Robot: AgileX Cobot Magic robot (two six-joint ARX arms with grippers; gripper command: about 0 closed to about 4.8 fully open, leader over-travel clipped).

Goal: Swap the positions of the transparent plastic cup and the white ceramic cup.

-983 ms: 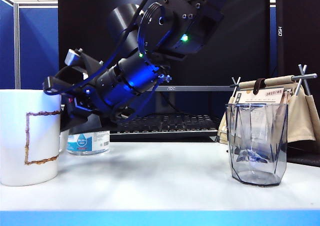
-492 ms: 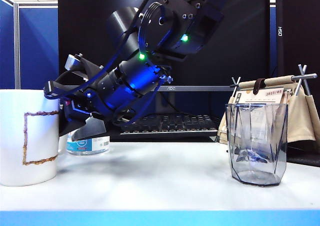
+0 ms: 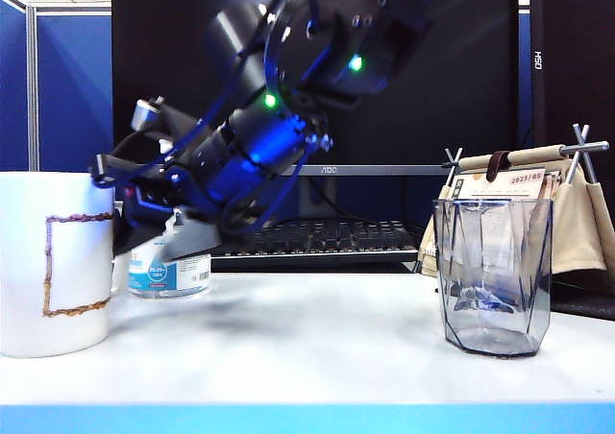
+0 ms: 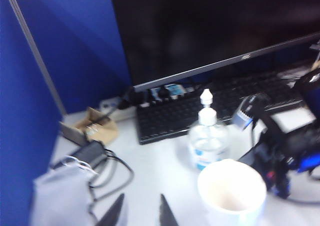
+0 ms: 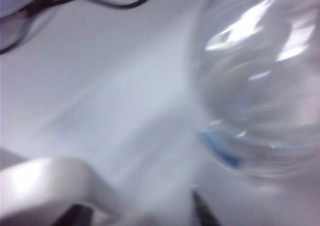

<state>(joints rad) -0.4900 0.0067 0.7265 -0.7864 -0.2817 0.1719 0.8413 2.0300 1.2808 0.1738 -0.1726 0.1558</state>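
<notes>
Seemingly right pincer (image 3: 139,237) agape beside white ceramic cup (image 3: 53,261) (blurred); left pincer (image 4: 142,213) ajar overhead.

The white ceramic cup (image 3: 53,261) stands far left on the table (image 3: 307,357), the transparent plastic cup (image 3: 493,276) far right.

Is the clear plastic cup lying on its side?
No, the transparent plastic cup stands upright on the table, apart from the arm.

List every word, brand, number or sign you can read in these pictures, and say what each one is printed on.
"AOC": monitor bezel.
"HSO", sideways: dark panel, upper right in the exterior view.
Digits on the calendar card: too small to read.
Blue label on the pump bottle: too blurred to read.
</notes>
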